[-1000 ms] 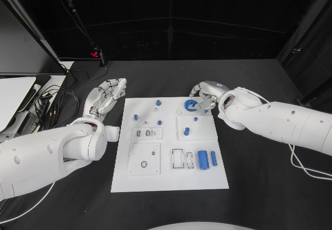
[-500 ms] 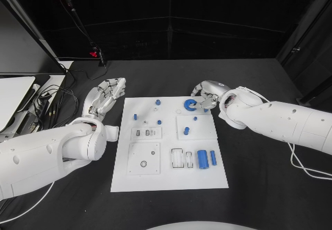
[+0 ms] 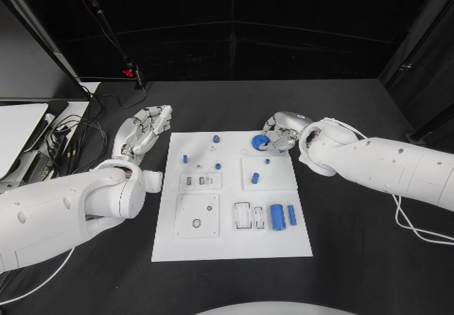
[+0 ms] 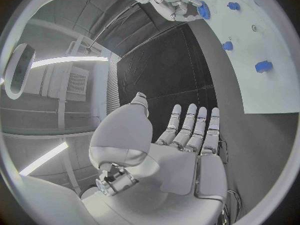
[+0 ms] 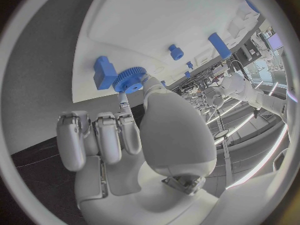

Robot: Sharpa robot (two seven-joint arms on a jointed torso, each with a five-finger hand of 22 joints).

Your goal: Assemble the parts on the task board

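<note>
The white task board (image 3: 231, 249) lies mid-table, also seen in the left wrist view (image 4: 269, 85). A blue gear (image 3: 258, 142) sits at its far right corner, beside a blue block (image 5: 103, 71). My right hand (image 3: 281, 134) is at the gear (image 5: 128, 79): thumb and one fingertip (image 5: 121, 99) pinch its rim while the other fingers are curled in. My left hand (image 3: 142, 131) is held open above the black table left of the board, its palm (image 4: 181, 155) holding nothing. Small blue pegs (image 3: 216, 139) stand on the board, and a thick blue cylinder (image 3: 277, 218) lies near its front.
Recessed white plates (image 3: 198, 216) and slotted holders (image 3: 250, 216) occupy the board's near half. Cables (image 3: 76, 138) and a pale flat object (image 3: 19, 138) lie at the table's left edge. Black table surface surrounds the board on all sides.
My right hand has shifted slightly left and closed in on the gear. The left hand has not visibly moved, still open.
</note>
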